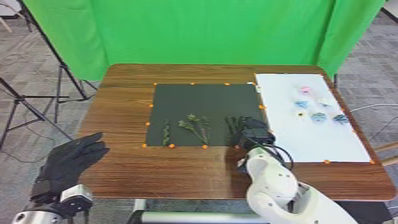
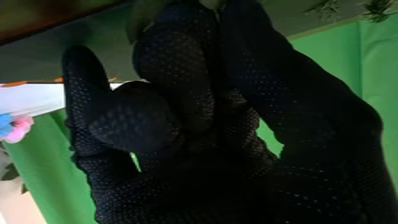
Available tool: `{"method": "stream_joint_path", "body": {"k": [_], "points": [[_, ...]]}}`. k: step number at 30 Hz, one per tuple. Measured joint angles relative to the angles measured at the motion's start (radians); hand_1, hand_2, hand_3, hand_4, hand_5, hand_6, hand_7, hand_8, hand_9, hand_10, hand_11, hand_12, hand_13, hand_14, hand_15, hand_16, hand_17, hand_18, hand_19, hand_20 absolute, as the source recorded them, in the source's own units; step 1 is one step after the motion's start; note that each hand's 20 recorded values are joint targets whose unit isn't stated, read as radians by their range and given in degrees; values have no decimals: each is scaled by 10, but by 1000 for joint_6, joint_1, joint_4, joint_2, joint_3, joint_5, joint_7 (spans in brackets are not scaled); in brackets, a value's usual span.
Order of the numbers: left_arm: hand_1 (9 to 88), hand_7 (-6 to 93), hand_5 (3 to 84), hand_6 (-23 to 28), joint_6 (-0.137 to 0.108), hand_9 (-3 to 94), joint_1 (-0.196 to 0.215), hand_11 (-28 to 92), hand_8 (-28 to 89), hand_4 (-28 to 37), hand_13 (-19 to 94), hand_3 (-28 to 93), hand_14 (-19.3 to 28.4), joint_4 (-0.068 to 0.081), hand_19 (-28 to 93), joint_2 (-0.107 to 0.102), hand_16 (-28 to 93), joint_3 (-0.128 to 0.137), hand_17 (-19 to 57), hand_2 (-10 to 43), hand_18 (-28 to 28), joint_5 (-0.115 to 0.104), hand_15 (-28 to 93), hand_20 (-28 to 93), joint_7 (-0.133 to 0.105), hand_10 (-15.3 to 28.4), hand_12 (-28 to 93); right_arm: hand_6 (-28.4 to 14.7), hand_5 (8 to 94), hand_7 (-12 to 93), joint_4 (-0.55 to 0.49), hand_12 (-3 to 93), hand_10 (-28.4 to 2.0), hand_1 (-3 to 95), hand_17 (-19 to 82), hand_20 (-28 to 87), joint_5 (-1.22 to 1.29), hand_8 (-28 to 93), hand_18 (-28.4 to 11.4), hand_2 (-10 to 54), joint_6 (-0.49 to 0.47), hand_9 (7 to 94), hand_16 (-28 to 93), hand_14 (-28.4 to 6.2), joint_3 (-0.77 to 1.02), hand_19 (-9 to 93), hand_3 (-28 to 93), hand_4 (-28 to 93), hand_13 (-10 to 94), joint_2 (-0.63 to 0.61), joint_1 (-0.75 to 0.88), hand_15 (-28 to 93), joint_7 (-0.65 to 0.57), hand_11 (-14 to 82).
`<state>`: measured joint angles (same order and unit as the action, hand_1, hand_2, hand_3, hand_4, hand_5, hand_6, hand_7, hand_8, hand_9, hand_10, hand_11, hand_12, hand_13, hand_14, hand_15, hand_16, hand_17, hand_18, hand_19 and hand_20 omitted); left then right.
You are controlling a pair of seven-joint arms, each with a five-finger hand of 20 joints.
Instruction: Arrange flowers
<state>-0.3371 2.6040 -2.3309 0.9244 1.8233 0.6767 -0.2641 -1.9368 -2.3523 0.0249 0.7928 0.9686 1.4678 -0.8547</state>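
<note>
Brown counter [image 1: 178, 175]: sprig snag risk

Right hand [image 1: 256, 134] over black sheet [image 1: 187, 95], green leaf [image 2: 145, 19] by it; can't tell if clamped or apart. Sideways sweep could drag neighbouring sprigs [image 1: 194, 118]. Left hand [image 1: 64, 162] relaxed; flowers [image 1: 318, 117] on white paper [image 1: 311, 145]

- Left arm [image 1: 35, 217] stands low by the table's near left corner, white shell at the wrist.
- Left hand [image 1: 64, 161], gloved in black, lies at the table's left edge, its fingers relaxed and pointing mostly to the right.
- Right arm [image 1: 272, 176], white and jointed, crosses the near edge's right half, dark cables looping by the wrist.
- Right hand [image 1: 256, 134], black-gloved, is well in from that edge, pointing away from it.
</note>
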Motion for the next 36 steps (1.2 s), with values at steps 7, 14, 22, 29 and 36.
{"method": "stream_joint_path", "body": {"k": [7, 14, 22, 29, 36], "points": [[285, 146, 507, 160, -4, 418, 12, 404, -91, -148, 302, 795, 284, 0, 610, -19, -151, -5, -99, 78, 218, -11, 639, 119, -24, 235, 84, -58, 735, 383, -2, 316, -165, 463, 273, -94, -2, 158, -271, -95, 2, 741, 261, -123, -2, 898, 749, -262, 731, -5, 0, 751, 1, 530], [285, 147, 507, 160, -5, 418, 14, 403, -91, -149, 302, 796, 284, 0, 610, -25, -152, -8, -99, 77, 218, -13, 639, 119, -29, 235, 84, -64, 720, 373, -5, 264, -182, 410, 269, -89, 4, 147, -275, -95, 13, 721, 254, -128, -5, 897, 763, -264, 718, -10, 0, 762, 12, 563], [284, 147, 507, 160, -3, 419, 14, 404, -92, -149, 301, 797, 284, 1, 610, -24, -151, -8, -99, 76, 218, -11, 639, 119, -27, 235, 84, -74, 712, 372, -15, 253, -191, 362, 265, -79, 23, 32, -283, -95, 16, 704, 247, -136, -10, 886, 782, -259, 706, -10, 0, 772, 22, 569], [285, 147, 507, 160, -2, 419, 14, 403, -92, -150, 302, 795, 284, 2, 610, -24, -152, -7, -99, 78, 218, -10, 639, 119, -25, 235, 83, -83, 710, 382, -41, 253, -199, 332, 267, -76, 47, -102, -284, -83, 13, 692, 246, -145, -10, 878, 772, -242, 700, -13, 5, 777, 23, 570], [284, 147, 507, 160, -3, 419, 22, 403, -92, -147, 302, 796, 284, 2, 611, -24, -151, -7, -100, 76, 218, -10, 639, 119, -29, 235, 84, -89, 706, 381, -59, 251, -203, 325, 270, -82, 45, -101, -284, -76, 18, 688, 242, -148, -21, 878, 767, -237, 698, -23, 6, 780, 24, 570]]}}
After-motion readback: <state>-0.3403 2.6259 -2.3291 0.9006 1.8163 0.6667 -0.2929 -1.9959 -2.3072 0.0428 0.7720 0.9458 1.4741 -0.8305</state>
